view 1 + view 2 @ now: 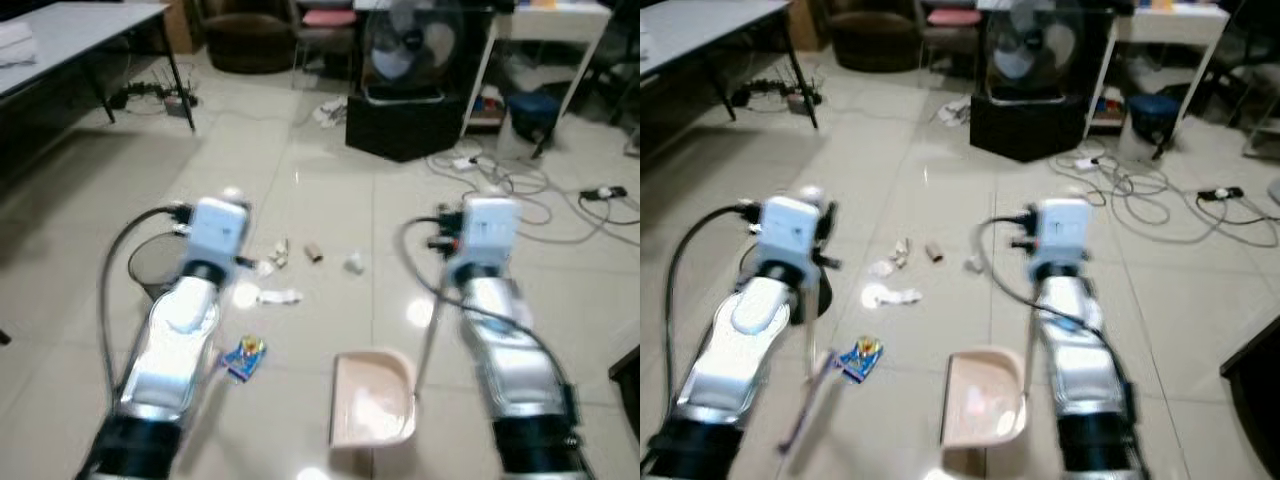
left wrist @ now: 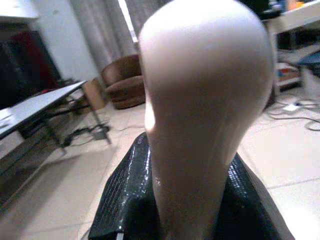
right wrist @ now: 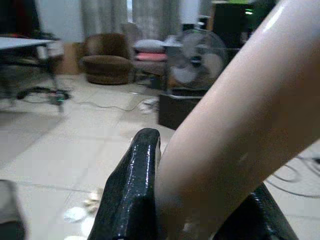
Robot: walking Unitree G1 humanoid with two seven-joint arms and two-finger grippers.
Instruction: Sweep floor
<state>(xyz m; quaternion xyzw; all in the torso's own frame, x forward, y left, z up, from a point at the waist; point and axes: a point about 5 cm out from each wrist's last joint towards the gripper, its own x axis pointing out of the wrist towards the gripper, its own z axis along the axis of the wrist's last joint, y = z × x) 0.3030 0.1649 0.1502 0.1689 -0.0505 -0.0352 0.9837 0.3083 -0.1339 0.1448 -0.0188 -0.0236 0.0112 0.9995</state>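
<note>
left gripper (image 2: 190, 210): black fingers (image 2: 125, 200) pressed on either side of a pale pink handle (image 2: 200, 115); jaws clamped on it, the rounded top of the handle standing out past the fingertips.
broom: a thin stick (image 1: 810, 385) runs down from the left arm toward the floor near the blue wrapper; blurred, and the brush end cannot be made out.
right gripper (image 3: 200, 210): black fingers (image 3: 132, 190) closed against a thick pale handle (image 3: 240, 125) that crosses between them at a slant; jaws clamped on it.
dustpan (image 1: 372, 400): pink, on the floor (image 1: 300, 150) between the two arms, just beside the right arm, its thin grey rod (image 1: 428, 340) rising toward the right wrist.
litter: white crumpled paper (image 1: 278, 297), small scraps (image 1: 278, 252), a brown roll (image 1: 313, 252) and a white bit (image 1: 353, 263) lie on the tiles ahead of the dustpan; a blue and yellow wrapper (image 1: 243, 357) lies near the left arm.
room: a fan (image 1: 402, 50) on a black box (image 1: 400, 125) at the far side, cables (image 1: 540, 200) to its right, a grey table (image 1: 70, 40) at the far left, a brown armchair (image 1: 245, 35) behind.
</note>
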